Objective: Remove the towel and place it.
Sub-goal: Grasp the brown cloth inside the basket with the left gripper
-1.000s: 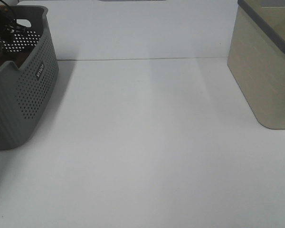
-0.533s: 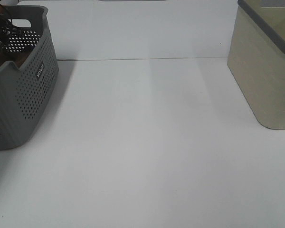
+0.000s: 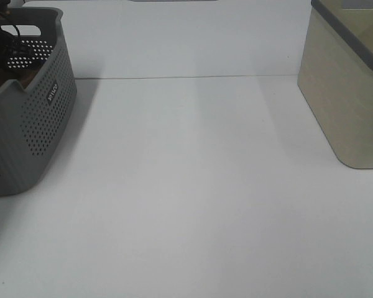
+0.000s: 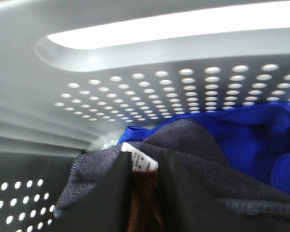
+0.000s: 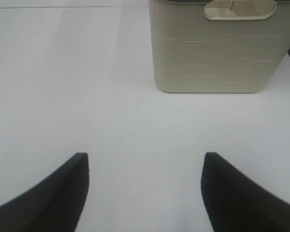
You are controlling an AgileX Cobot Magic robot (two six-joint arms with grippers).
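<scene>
Left gripper (image 4: 144, 180): jaws stand narrow, with brown plush filling the gap between them. We read this as a pinch on the towel (image 4: 141, 205), low in the grey basket (image 4: 135, 92).
- A white care label (image 4: 140, 160) sits just at the fingertips.
- A dark grey-navy cloth (image 4: 203, 162) folds around the fingers, and a bright blue cloth (image 4: 261, 140) lies behind it, against the perforated wall.

Doing the step well, in our judgement:
- Make sure the bite holds brown plush only. The navy cloth touches both fingers and could ride up with it.
- Lift straight up and high. The towel looks bulky, and a trailing end may catch on the rim.
- Swing over the white table (image 3: 186, 186) only once the cloth hangs free.

Right gripper (image 5: 145, 191): fingers wide apart, nothing between them. It hovers above bare table, facing the beige bin (image 5: 208, 53).

Views compared:
- Only the left wrist view shows the cloths and the grip.
- The exterior high view shows the layout instead, with basket far left and bin far right, well apart. Of the left arm it gives only dark parts and cables dipping into the basket, and it does not show the right gripper.
</scene>
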